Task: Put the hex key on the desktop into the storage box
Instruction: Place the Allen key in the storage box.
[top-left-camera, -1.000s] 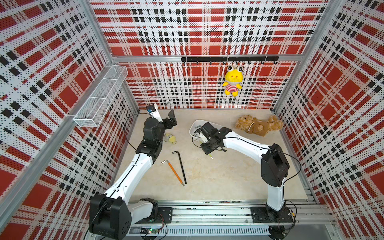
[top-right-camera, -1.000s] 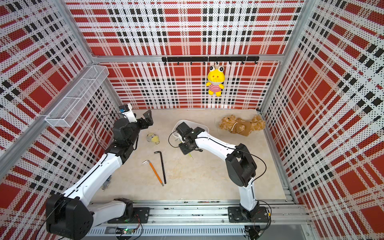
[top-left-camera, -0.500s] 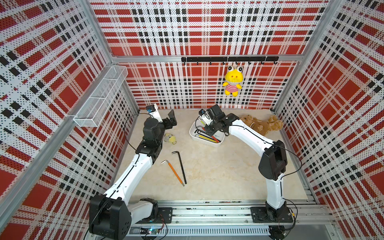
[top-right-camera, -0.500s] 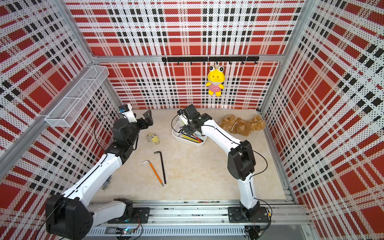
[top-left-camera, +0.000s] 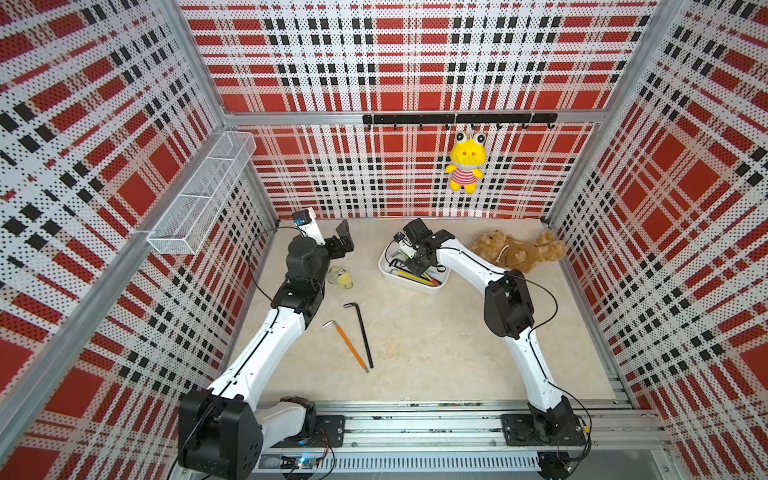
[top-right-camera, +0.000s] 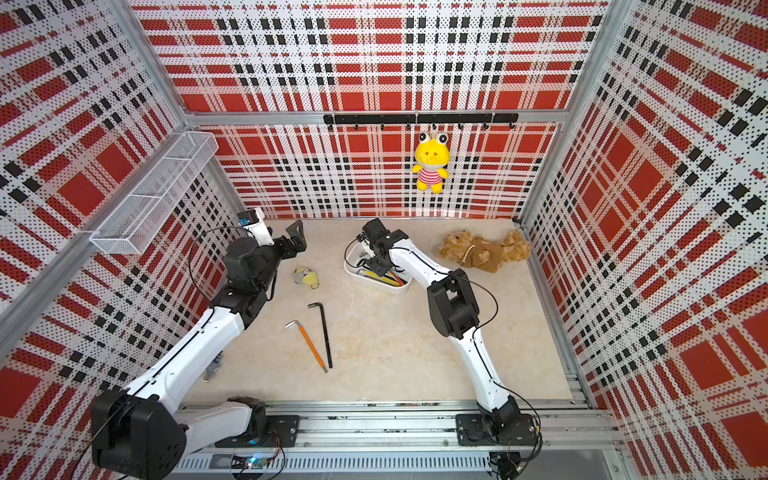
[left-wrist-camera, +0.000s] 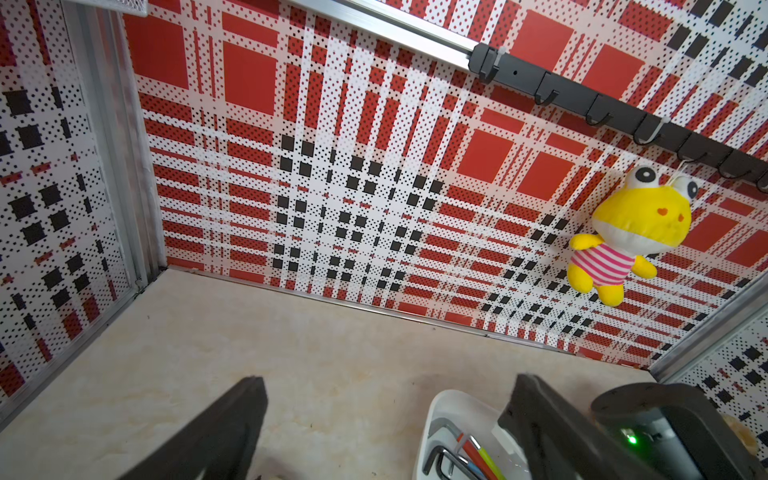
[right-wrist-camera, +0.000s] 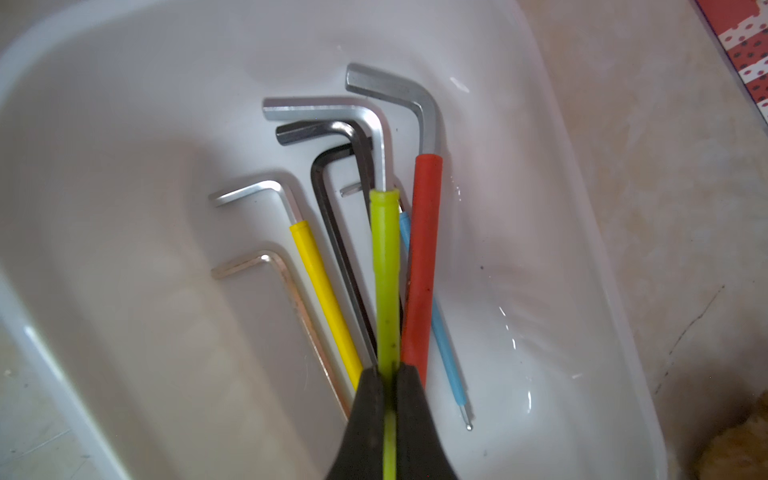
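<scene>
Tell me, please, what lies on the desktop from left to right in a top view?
orange-handled hex key → black hex key → storage box → brown teddy bear. The small yellow plush overlaps the keys' span, so it is left out.

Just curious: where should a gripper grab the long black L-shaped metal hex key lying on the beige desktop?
Probably the long black hex key by its shaft near the bend, from straight above, jaws across it: it lies flat, and the orange-sleeved hex key crowds its straight end.
</scene>
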